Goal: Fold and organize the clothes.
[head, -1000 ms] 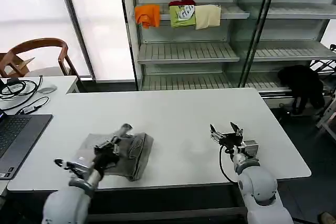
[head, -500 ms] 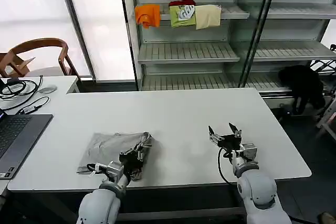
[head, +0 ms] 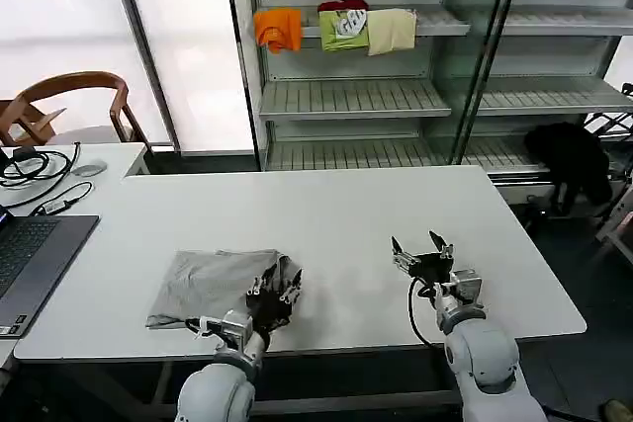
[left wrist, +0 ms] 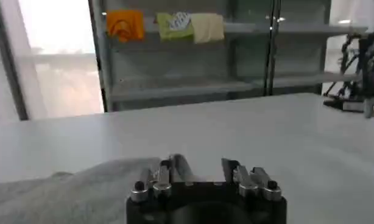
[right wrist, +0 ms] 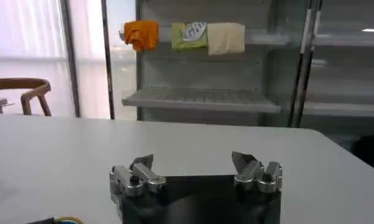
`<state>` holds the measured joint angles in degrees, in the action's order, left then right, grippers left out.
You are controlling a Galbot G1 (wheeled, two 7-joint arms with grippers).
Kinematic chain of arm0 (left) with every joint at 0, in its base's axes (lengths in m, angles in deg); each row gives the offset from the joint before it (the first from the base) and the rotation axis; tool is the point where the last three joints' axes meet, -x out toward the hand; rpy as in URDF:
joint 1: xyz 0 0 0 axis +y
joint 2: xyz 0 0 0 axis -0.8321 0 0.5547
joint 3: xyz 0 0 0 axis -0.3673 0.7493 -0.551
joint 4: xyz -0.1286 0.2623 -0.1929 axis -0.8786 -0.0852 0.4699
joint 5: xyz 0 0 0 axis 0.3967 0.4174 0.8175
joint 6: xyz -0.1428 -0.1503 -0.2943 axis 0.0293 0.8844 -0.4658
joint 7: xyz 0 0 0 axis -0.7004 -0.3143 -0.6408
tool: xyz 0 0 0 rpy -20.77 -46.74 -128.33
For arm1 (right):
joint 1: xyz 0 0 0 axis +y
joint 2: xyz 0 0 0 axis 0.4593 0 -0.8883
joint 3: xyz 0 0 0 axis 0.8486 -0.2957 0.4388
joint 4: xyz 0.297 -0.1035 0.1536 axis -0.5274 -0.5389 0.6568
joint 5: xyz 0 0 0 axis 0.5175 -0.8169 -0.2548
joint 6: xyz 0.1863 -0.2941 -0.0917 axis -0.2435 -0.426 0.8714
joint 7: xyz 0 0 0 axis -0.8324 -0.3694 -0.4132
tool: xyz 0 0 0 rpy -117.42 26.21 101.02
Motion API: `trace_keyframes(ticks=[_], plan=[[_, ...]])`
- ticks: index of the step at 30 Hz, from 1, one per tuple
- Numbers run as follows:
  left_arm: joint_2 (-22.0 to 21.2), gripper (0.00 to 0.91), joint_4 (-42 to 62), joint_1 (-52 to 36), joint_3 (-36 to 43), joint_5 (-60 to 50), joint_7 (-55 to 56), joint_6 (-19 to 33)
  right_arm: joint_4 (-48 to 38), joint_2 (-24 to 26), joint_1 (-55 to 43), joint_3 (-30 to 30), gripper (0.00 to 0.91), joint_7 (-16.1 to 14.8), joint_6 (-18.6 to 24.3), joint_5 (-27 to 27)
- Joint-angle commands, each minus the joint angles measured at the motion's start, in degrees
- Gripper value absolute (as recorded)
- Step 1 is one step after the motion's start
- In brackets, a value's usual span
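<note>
The soft light grey T-shirt point(head: 213, 286) is seen lying bunched at 7 o'clock on the white desk point(head: 336, 214). Its 3 o'clock edge is met by the left gripper point(head: 276, 295), fingers apart. The right gripper point(head: 419, 250) is parked at 4 o'clock, fingers apart. Folding looks half done; a fresh edge probably must be pinched next.

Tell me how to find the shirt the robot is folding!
Look at the big white table in front of the shelves. Near its front edge, on the robot's left, lies the grey T-shirt, folded into a soft pile beside the left pincer. It is the only clothing on the table; the colourful ones sit on the shelf.
</note>
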<state>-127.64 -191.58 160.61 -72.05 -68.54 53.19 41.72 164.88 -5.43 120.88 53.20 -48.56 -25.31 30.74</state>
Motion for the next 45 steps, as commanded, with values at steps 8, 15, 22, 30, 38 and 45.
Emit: trace_keyframes(ticks=[8,15,22,30,38,45], plan=[[21.9,0.907,7.9,2.8,-37.3,15.5,-11.9,4.0,-1.6,-1.6,-1.1,-1.3,0.907,-0.1,-0.1,-0.6],[18.8,0.907,11.6,0.6,-32.1,14.9,-12.1,3.2,-1.8,-2.1,-1.6,-1.7,0.907,-0.2,-0.4,-0.9],[16.6,0.907,13.2,-0.2,-27.8,14.2,-12.8,2.4,-1.8,-1.5,-0.7,-0.9,0.907,-0.2,-0.1,-0.9],[13.4,0.907,14.5,-0.5,-24.4,9.8,-12.8,2.8,-2.1,-1.5,-0.7,-0.8,0.907,-0.1,0.0,-0.8],[13.0,0.03,15.4,-0.1,-24.1,11.1,-13.2,2.3,-2.6,-1.1,-0.4,-0.9,0.907,0.1,0.2,-0.7],[12.2,0.02,14.2,-0.2,-24.2,16.5,-13.5,-0.3,-2.4,-1.3,-0.4,-1.0,0.907,0.4,0.2,-0.7]])
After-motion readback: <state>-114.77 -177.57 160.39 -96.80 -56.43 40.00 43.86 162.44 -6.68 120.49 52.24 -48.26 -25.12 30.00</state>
